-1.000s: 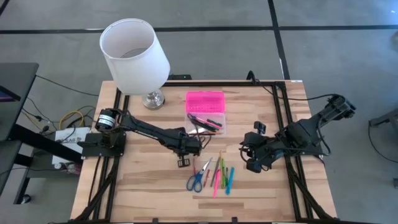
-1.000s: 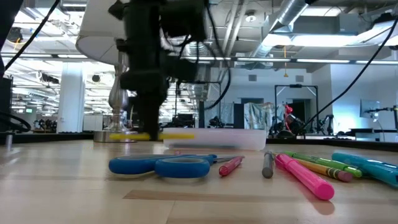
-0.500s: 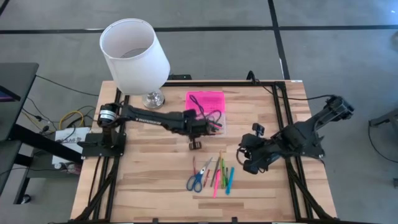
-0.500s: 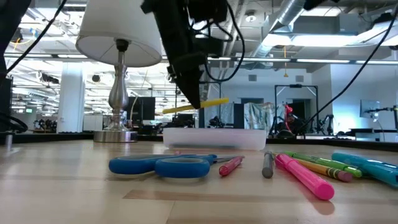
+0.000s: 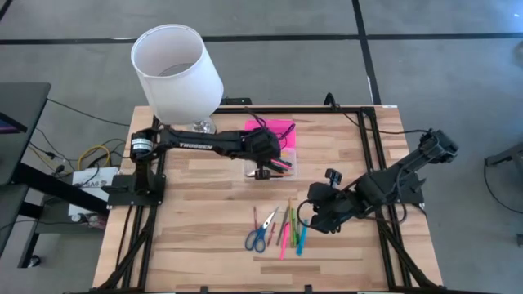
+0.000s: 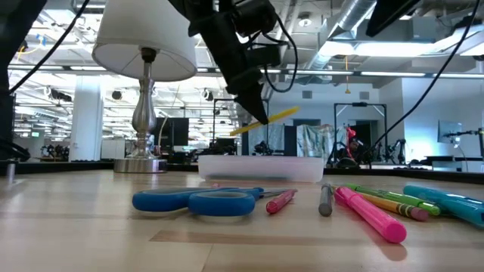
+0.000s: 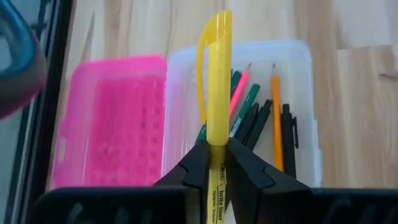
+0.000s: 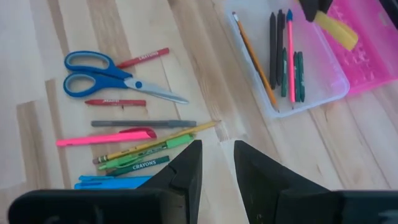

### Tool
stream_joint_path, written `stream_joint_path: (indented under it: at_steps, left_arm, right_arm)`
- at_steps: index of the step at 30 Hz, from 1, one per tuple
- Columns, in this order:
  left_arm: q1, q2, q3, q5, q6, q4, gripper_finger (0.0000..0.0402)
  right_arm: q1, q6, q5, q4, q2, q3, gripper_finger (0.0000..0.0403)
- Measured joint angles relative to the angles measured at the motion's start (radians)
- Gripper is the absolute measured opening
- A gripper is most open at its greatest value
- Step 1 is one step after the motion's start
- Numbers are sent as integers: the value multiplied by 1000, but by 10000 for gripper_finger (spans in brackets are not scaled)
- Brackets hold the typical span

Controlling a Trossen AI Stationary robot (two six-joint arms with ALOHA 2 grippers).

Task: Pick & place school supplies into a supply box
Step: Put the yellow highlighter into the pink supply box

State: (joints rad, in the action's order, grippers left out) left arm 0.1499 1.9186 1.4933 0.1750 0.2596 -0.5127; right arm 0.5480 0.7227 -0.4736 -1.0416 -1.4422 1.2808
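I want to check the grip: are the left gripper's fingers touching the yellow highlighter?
Touching. The left wrist view shows the left gripper with both fingers pressed against the yellow highlighter, no gap on either side, above the clear box.

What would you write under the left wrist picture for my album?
Left gripper holds a yellow highlighter above the clear plastic pencil case with its pink lid.

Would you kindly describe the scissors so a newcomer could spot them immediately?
On the wooden table, find the row of pens and crayons lying in front of the clear box. The scissors lie at its left end, the only item with blue loop handles and metal blades.
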Motion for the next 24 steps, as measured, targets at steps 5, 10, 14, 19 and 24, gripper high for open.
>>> stream_joint_path:
  at_steps: [5,10,14,19,24]
  left_arm:
    - [26,0,0,-44,79,7,30]
    - [64,22,0,-92,107,-46,31]
    - [73,58,-1,-137,151,-100,34]
    - [73,72,-1,-157,165,-88,73]
    - [75,73,3,-163,178,-97,124]
  right_arm:
    - [0,91,-1,1,-5,0,86]
    - [0,185,-5,7,0,0,86]
    - [0,251,-5,25,0,0,86]
    - [0,346,-7,66,0,0,86]
    - [0,495,-9,79,-3,0,86]
